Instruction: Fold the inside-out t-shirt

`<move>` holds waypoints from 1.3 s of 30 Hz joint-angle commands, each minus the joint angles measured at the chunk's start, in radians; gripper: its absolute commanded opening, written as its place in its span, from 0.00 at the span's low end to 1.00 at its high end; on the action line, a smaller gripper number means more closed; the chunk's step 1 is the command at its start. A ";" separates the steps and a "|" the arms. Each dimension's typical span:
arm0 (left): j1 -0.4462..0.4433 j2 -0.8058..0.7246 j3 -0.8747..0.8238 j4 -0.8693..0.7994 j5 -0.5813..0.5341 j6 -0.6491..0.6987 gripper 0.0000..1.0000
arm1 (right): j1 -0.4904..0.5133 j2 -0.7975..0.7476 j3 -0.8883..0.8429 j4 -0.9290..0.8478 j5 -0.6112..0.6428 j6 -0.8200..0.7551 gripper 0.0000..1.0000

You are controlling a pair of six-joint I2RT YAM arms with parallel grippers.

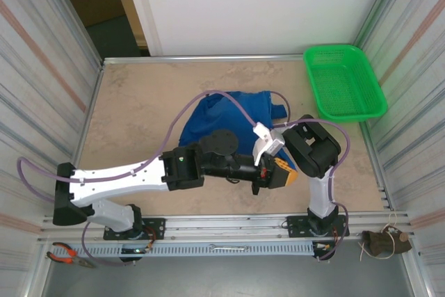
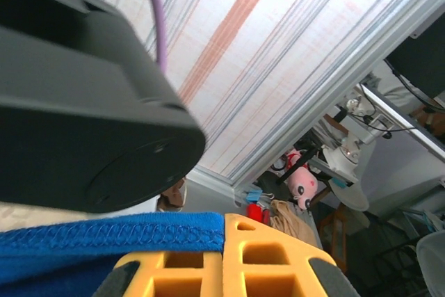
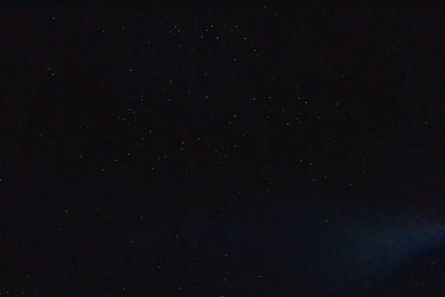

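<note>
The royal-blue inside-out t-shirt (image 1: 212,115) lies bunched in a heap at the middle of the table. My left arm reaches across to the right in front of it. Its yellow-fingered left gripper (image 1: 283,171) is shut, and in the left wrist view a stitched blue hem (image 2: 104,236) runs into the seam between the two closed fingers (image 2: 224,222). My right arm (image 1: 314,148) bends down just right of the heap, its white wrist part (image 1: 267,140) pointing at the cloth. The right wrist view is almost black with a faint blue glow, so the jaws are hidden.
A green mesh basket (image 1: 315,85) stands at the back right corner. Striped cloth curtains close in both sides of the table. Red-handled pliers (image 1: 67,252) lie on the front rail at the left. The right arm's black housing (image 2: 76,102) looms close above the left gripper.
</note>
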 commanded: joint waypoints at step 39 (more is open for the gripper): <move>-0.059 0.001 0.039 0.113 0.038 -0.001 0.00 | -0.073 0.253 0.466 -0.923 -0.022 0.145 0.04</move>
